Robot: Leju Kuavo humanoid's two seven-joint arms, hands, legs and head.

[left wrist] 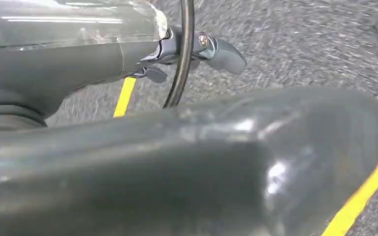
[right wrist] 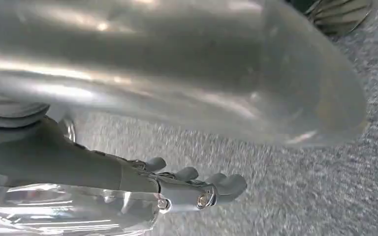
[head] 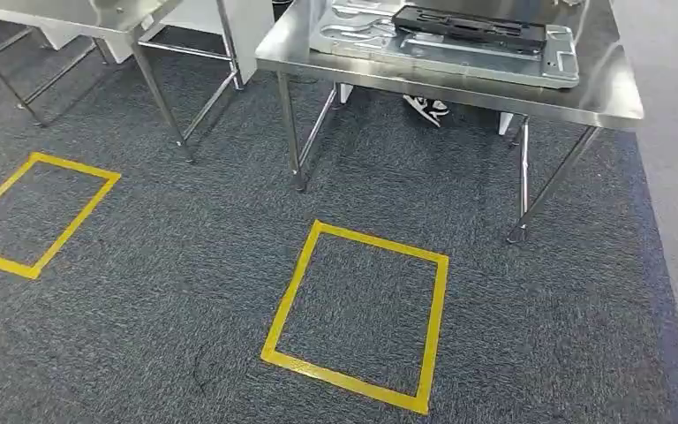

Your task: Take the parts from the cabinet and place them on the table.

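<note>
I see the steel table (head: 459,75) cut off by the frame edge at 12 o'clock, so the grey tray (head: 446,49) and black part (head: 468,26) are only partly visible. A shoe (head: 426,108) is half hidden under it. Neither the left hand (left wrist: 197,51) nor the right hand (right wrist: 187,189) holds anything.

We take this for a workshop or robot test floor: stainless steel work tables (head: 613,97) on thin metal legs stand on grey carpet (head: 185,291), and yellow tape squares (head: 357,314) mark standing spots on it (one table carries a stamped metal panel (head: 459,49)).
</note>
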